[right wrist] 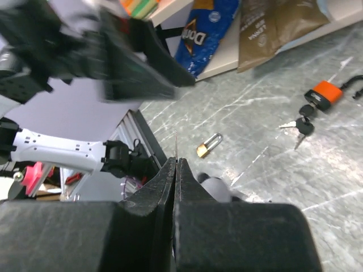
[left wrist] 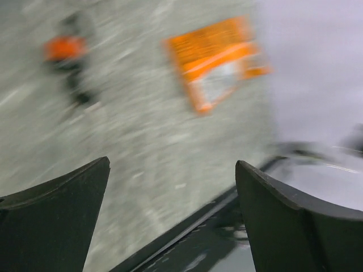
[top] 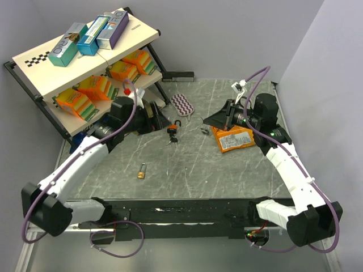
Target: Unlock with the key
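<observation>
The key (top: 173,138) is lying on the surface at the orange padlock's (top: 172,128) near side, and I am seeing my spread left hand (left wrist: 171,164) closer to that padlock than my pressed-together right hand (right wrist: 176,161).

Orange padlock (top: 171,130) lying flat, keys (top: 173,139) touching its base.

The grey table (top: 227,175) bears an orange padlock (top: 172,129), brass padlock (top: 141,170), orange packet (top: 233,139).
</observation>
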You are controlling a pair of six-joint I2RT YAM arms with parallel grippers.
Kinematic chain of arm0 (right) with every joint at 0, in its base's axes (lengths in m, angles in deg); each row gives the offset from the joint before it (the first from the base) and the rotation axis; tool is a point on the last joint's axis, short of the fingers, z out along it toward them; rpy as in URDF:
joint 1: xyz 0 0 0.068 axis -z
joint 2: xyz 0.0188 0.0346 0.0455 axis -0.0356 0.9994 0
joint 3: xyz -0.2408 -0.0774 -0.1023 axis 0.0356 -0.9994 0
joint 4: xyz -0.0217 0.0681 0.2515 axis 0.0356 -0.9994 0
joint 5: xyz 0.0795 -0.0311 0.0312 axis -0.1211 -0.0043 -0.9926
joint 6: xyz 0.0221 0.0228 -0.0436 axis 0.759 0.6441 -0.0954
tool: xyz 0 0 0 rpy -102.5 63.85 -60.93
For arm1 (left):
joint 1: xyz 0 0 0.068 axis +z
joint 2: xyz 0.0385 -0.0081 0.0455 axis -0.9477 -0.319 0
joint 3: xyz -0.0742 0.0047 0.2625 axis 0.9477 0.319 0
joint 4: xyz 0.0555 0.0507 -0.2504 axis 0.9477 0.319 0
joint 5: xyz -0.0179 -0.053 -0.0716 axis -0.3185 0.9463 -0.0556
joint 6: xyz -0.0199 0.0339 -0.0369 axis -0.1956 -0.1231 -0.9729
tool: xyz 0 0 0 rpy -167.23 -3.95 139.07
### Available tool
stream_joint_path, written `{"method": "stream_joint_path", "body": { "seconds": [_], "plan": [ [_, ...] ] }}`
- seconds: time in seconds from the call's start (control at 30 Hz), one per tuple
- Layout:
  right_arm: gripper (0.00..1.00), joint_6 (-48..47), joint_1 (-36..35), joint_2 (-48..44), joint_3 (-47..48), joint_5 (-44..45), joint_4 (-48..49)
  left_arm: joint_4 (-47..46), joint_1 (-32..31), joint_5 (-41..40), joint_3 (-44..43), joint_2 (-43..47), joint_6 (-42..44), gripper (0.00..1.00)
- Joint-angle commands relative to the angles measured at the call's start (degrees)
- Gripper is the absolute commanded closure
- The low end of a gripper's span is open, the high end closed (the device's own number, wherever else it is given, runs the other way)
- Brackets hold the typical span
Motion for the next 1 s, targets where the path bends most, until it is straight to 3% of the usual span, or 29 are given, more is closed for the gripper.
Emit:
{"method": "stream_joint_path", "body": {
  "seconds": [0.0, 0.23, 0.53, 0.97],
  "plan": [
    [1.00, 1.09, 0.44, -2.51, -0.44, 2.66, 1.44, 19.84, 0.83, -12.03, 2.39, -5.31, 3.98, 0.04],
    [1.00, 1.61, 0.44, -3.57, -1.67, 2.67, 2.66, 27.96, 0.83, -14.24, 4.67, -14.09, 8.29, 0.04],
    [1.00, 2.32, 0.35, -4.97, -2.63, 2.84, 3.63, 29.47, 0.83, -15.04, 7.31, -21.84, 10.66, 0.03],
    [1.00, 3.28, 0.44, -5.41, -3.69, 2.93, 4.95, 29.90, 0.83, -13.81, 9.07, -27.91, 13.30, 0.29]
  ]
}}
